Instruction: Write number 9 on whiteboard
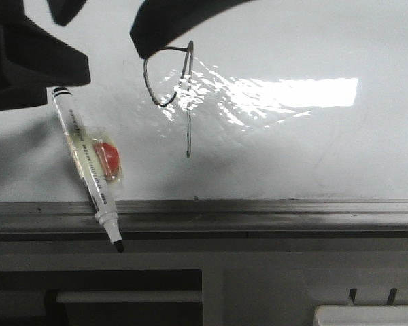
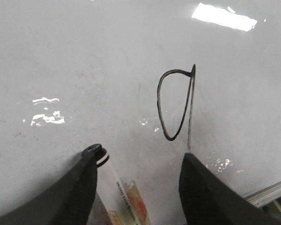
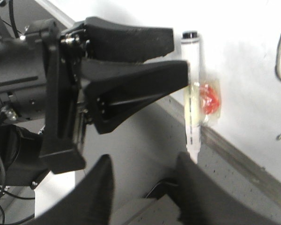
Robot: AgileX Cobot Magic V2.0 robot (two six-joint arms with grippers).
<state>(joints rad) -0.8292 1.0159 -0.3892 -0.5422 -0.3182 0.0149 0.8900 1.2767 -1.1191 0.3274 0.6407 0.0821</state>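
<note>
Spread apart and holding nothing, the left gripper (image 2: 138,187) hangs just above the glossy white whiteboard (image 1: 313,149), its 2 black fingers (image 2: 79,192) flanking the back end of the white marker pen with the black tip (image 1: 88,170). That pen lies flat on the board, its tip overhanging the grey metal ledge (image 1: 272,212), probably because the writing looks finished and the pen has been laid down. A small clear packet with a red centre (image 1: 105,157) sits against the pen's barrel.

The thin dark number 9 (image 1: 173,88) stands near the middle of the board: 1 rounded loop joined to 1 long straight tail, beside a bright reflection.

In its own wrist view the right gripper (image 3: 140,187) is also splayed and empty, near the ledge.

Counted: 1 drawn 9, 1 pen, 1 packet, 2 grippers.
</note>
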